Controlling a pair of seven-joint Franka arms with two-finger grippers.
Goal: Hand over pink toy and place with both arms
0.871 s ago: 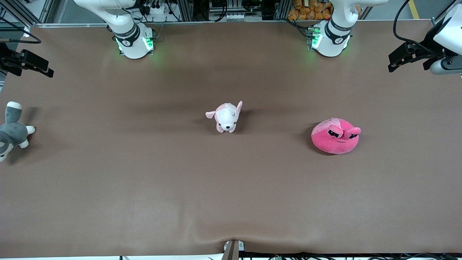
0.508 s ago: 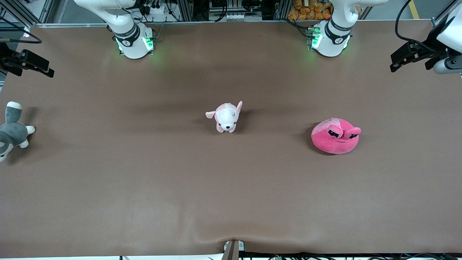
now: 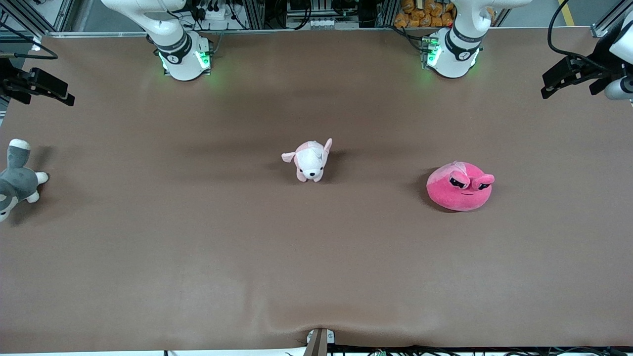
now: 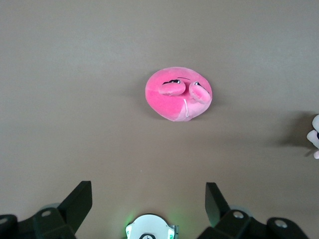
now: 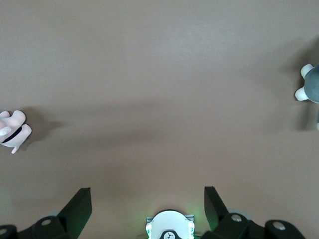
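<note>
Both grippers gape empty, left [image 3: 551, 89] and right [image 3: 62, 96] over table ends; toy [image 3: 459, 187] lies toward the left arm's end, squashy, may slip a shallow pinch.

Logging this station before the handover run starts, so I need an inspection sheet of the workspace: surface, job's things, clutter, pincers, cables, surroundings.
Surface: brown table cover, rippled at the edge nearest the front camera.
Job's things: pink toy sits on the cover toward the left arm's end, untouched.
Clutter: pale pink-and-white puppy plush mid-table; grey-and-white plush at the right arm's end.
Pincers: left pincer open, empty, up over the left arm's end of the table; right pincer open, empty, up over the right arm's end.
Cables: black cable looping to the left wrist.
Surroundings: metal framing and orange items past the arms' bases.
</note>
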